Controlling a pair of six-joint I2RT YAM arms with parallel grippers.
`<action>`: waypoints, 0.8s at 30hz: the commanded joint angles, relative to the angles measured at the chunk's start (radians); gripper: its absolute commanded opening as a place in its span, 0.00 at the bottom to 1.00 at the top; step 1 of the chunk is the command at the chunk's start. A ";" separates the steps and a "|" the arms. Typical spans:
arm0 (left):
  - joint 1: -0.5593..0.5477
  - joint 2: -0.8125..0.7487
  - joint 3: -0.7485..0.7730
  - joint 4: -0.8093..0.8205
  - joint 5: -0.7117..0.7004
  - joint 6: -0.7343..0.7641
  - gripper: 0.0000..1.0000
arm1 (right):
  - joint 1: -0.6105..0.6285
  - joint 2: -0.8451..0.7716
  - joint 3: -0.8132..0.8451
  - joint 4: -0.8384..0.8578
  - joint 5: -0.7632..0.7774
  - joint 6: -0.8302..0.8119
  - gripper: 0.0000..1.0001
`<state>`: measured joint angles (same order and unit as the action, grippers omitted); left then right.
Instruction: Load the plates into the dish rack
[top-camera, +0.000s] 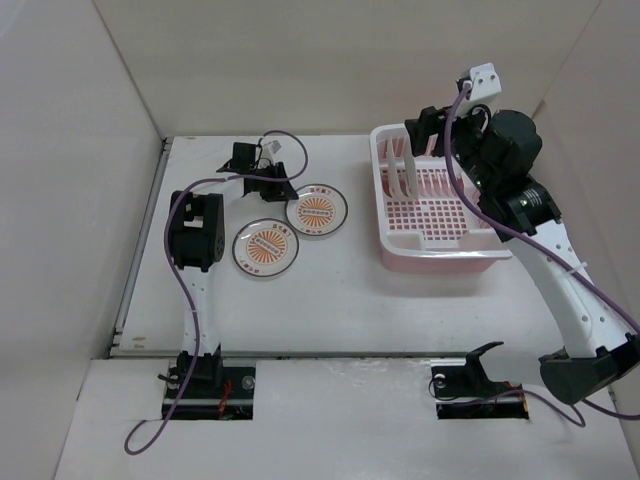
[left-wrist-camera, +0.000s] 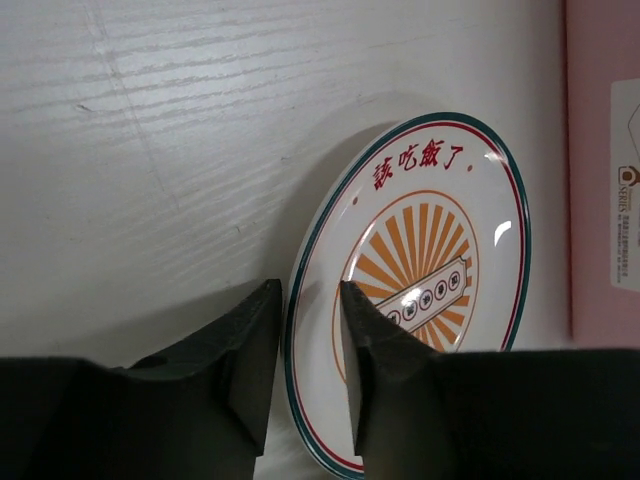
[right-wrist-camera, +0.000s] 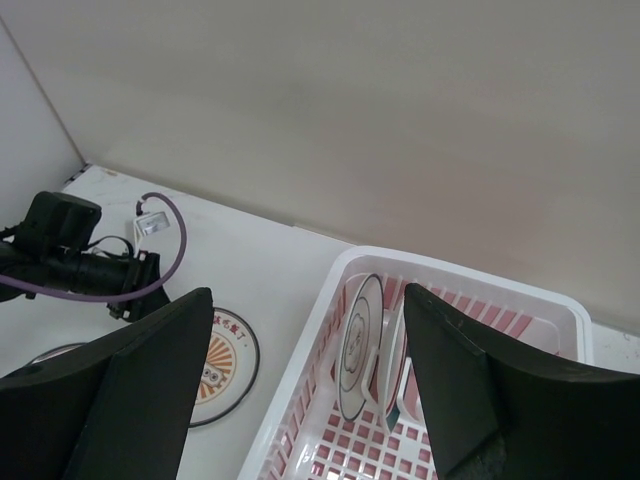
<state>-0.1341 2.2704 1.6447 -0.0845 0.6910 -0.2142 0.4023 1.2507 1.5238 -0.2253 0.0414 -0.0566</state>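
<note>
Two sunburst plates lie on the table: one farther back, one nearer. My left gripper is at the back plate's left rim. In the left wrist view the gripper stands narrowly over that plate's rim, one finger outside it and one on its face, closing on it. The pink dish rack holds two plates upright in its slots: the ringed one and one seen edge-on. My right gripper is wide open and empty, above the rack's back left part.
Beige walls enclose the white table on the left, back and right. The rack's pink side is just right of the back plate. A purple cable runs along the left arm. The right arm reaches over the rack's right side.
</note>
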 joint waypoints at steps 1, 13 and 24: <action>0.002 0.021 0.015 -0.069 -0.013 0.019 0.23 | 0.000 -0.020 0.004 0.047 0.003 -0.011 0.82; 0.002 0.022 0.087 -0.078 -0.062 -0.077 0.00 | 0.000 0.041 -0.005 0.047 -0.081 -0.064 0.86; 0.083 -0.188 0.107 -0.106 -0.150 -0.462 0.00 | 0.203 0.168 -0.066 0.076 -0.012 -0.235 1.00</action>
<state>-0.1108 2.2406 1.7367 -0.1864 0.5865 -0.5304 0.5537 1.4185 1.4708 -0.2157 0.0074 -0.2253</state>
